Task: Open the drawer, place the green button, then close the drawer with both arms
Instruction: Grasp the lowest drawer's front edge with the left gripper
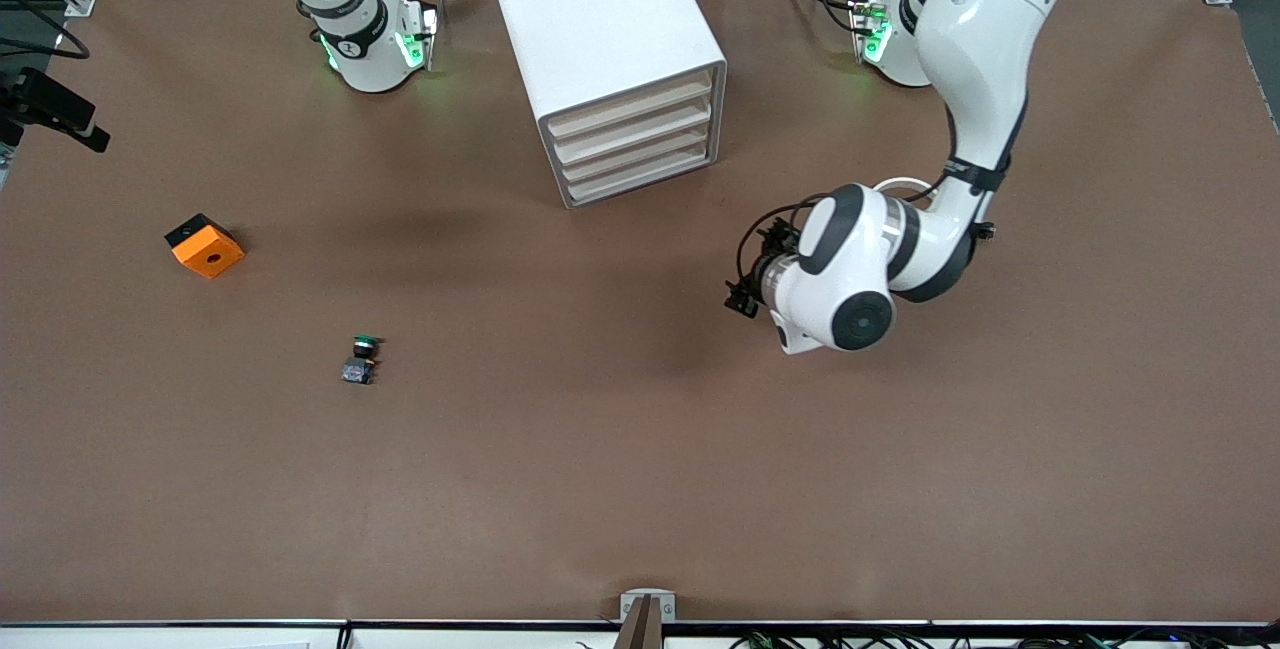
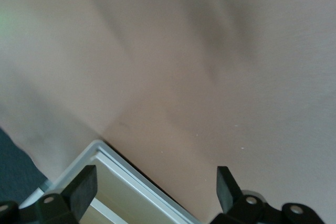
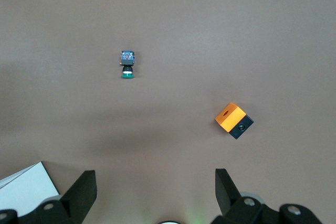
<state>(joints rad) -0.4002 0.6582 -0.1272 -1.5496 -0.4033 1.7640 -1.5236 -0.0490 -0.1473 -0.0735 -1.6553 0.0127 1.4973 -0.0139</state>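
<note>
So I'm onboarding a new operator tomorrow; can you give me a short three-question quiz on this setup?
1. True or false: the drawer, lowest in the cabinet, is pulled out.
2. Which lies nearer to the front camera: (a) the button or (b) the orange block?
3. Fill in: the left gripper hangs over bare table in front of the cabinet with its fingers ____.

Key
1. False: all the drawer fronts sit flush.
2. (a) The button; it lies on its side on the table.
3. Open. The right gripper, up over the right arm's end of the table, is open too and holds nothing.
</note>
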